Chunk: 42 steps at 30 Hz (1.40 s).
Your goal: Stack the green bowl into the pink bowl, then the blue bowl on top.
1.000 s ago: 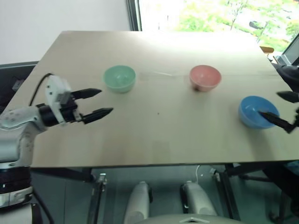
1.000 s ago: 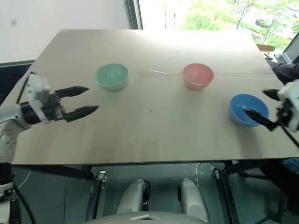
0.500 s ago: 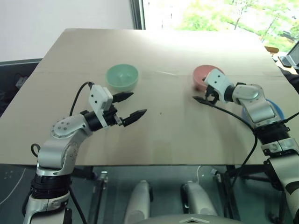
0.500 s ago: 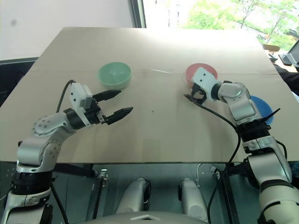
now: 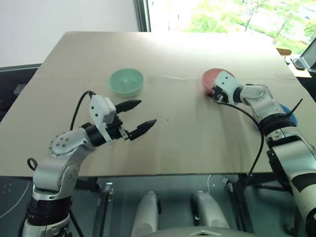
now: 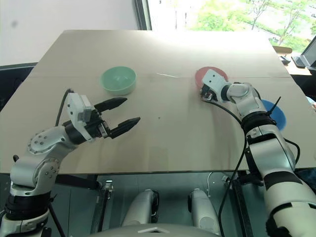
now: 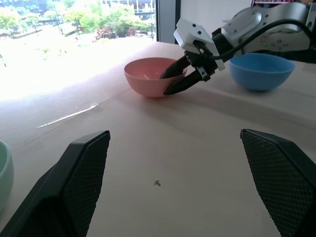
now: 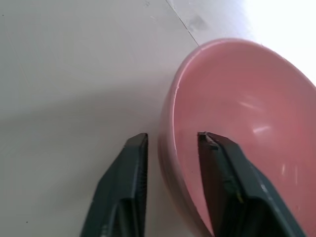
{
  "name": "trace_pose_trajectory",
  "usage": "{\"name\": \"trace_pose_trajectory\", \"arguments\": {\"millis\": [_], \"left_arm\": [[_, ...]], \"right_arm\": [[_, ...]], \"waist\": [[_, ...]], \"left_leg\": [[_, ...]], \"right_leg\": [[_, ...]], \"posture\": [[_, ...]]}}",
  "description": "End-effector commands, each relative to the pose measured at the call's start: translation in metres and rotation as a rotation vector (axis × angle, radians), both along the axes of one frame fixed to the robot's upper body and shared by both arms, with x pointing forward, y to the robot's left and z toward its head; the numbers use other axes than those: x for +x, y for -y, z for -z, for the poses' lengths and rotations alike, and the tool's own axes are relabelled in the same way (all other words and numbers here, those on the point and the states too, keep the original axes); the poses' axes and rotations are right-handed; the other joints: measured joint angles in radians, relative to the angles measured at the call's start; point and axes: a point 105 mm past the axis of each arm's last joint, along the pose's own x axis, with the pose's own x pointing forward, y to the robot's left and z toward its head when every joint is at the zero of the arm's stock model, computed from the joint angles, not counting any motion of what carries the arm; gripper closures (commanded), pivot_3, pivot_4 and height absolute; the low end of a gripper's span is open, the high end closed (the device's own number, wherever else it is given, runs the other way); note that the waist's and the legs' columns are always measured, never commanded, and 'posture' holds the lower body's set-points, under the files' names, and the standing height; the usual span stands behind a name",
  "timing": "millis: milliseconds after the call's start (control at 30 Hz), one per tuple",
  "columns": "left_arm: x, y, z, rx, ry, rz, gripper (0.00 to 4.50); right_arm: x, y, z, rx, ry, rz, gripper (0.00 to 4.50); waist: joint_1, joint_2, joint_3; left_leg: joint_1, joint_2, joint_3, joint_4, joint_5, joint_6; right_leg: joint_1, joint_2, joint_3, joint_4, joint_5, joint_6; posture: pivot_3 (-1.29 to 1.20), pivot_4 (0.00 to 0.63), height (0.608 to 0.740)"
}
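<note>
The right gripper [image 8: 170, 143] has left the blue bowl [image 7: 256, 69]; its jaws are closing on the pink bowl's [image 8: 237, 128] rim (left jaws wide).

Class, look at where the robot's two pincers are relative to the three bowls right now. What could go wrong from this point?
1. The right pincer straddles the pink bowl at its rim: a thin hold to come, so the bowl may tip or slide.
2. The pink bowl is the stack's base; moving it could complicate stacking.
3. The left pincer is open, short of the green bowl, so it could nudge it when reaching.
</note>
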Motion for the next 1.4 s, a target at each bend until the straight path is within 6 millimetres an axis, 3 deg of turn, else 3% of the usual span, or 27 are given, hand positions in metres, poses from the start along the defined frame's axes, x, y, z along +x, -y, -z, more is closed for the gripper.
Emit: {"name": "trace_pose_trajectory", "arguments": {"millis": [33,167,267,367,567,800,900,967,1000,1200,1400], "left_arm": [[-0.004,-0.004,-0.008,-0.019,0.035,-0.01,0.0],[0.0,-0.009,-0.005,-0.024,0.028,-0.03,0.0],[0.002,-0.016,0.002,-0.004,0.015,-0.051,0.0],[0.004,-0.022,0.007,-0.008,0.0,-0.075,0.0],[0.005,-0.023,0.012,0.008,-0.01,-0.079,0.0],[0.006,-0.024,0.013,0.027,-0.002,-0.096,0.0],[0.01,-0.026,0.01,0.034,0.017,-0.131,0.0],[0.014,-0.028,0.008,0.042,0.024,-0.159,0.0],[0.017,-0.03,0.008,0.058,0.025,-0.179,0.0],[0.03,-0.035,0.003,0.169,0.064,-0.236,0.0],[0.056,-0.049,-0.007,0.487,0.119,-0.35,0.0]], "right_arm": [[0.001,-0.008,-0.022,0.014,0.065,-0.046,4.32],[-0.002,-0.012,-0.022,-0.012,0.081,-0.084,4.32],[-0.011,-0.029,-0.025,0.016,0.08,-0.17,4.32],[-0.036,-0.063,-0.021,0.027,0.063,-0.337,4.32],[-0.07,-0.099,-0.009,0.013,0.011,-0.489,4.32],[-0.085,-0.117,-0.004,0.017,-0.038,-0.554,4.32],[-0.091,-0.12,0.0,0.015,-0.079,-0.577,3.48],[-0.093,-0.12,-0.001,0.018,-0.089,-0.583,2.48],[-0.093,-0.12,-0.004,0.033,-0.084,-0.579,2.35],[-0.094,-0.108,-0.028,0.122,-0.022,-0.529,0.04],[-0.109,-0.078,-0.073,0.346,0.098,-0.46,0.04]], "waist": [[0.0,0.0,0.0],[0.0,0.0,0.0],[0.0,0.0,0.0],[-0.002,0.001,0.0],[0.003,0.001,0.0],[0.003,0.001,0.0],[0.002,0.001,0.0],[0.002,0.001,0.0],[0.003,0.001,0.0],[0.005,0.001,0.0],[0.008,0.001,0.0]], "left_leg": [[0.0,0.0,0.0,0.0,0.0,0.0],[0.0,0.0,0.0,0.0,0.0,0.0],[0.0,0.0,0.0,0.0,0.0,0.0],[0.0,0.0,0.0,0.0,0.0,0.0],[0.0,0.0,-0.001,0.0,0.0,0.0],[0.0,0.0,-0.001,0.001,0.0,0.0],[0.0,0.0,-0.001,0.001,0.0,0.0],[0.0,0.0,-0.001,0.001,0.0,0.0],[0.0,0.0,-0.001,0.001,0.0,0.0],[0.0,0.0,-0.001,0.001,0.0,0.0],[-0.001,0.0,-0.002,0.001,0.0,0.0]], "right_leg": [[0.0,0.0,0.0,0.0,0.0,0.0],[0.0,0.0,0.0,0.001,0.0,0.0],[0.0,0.0,0.0,0.001,0.0,0.0],[-0.001,0.0,0.0,0.001,0.0,0.0],[-0.001,0.0,-0.001,0.002,0.0,0.0],[0.0,0.0,-0.001,0.002,0.0,0.0],[-0.001,0.0,-0.001,0.002,0.0,0.0],[-0.001,0.0,-0.001,0.002,0.0,0.0],[-0.001,0.0,-0.001,0.002,0.0,0.0],[-0.001,0.0,-0.002,0.002,0.0,0.0],[-0.001,0.001,-0.002,0.002,0.0,0.0]], "posture": [[0.0,0.15,0.74],[0.0,0.15,0.74],[0.0,0.15,0.74],[0.0,0.15,0.74],[0.0,0.15,0.74],[0.0,0.15,0.74],[0.0,0.15,0.74],[0.0,0.15,0.74],[0.0,0.15,0.74],[0.0,0.15,0.74],[0.0,0.15,0.74]]}}
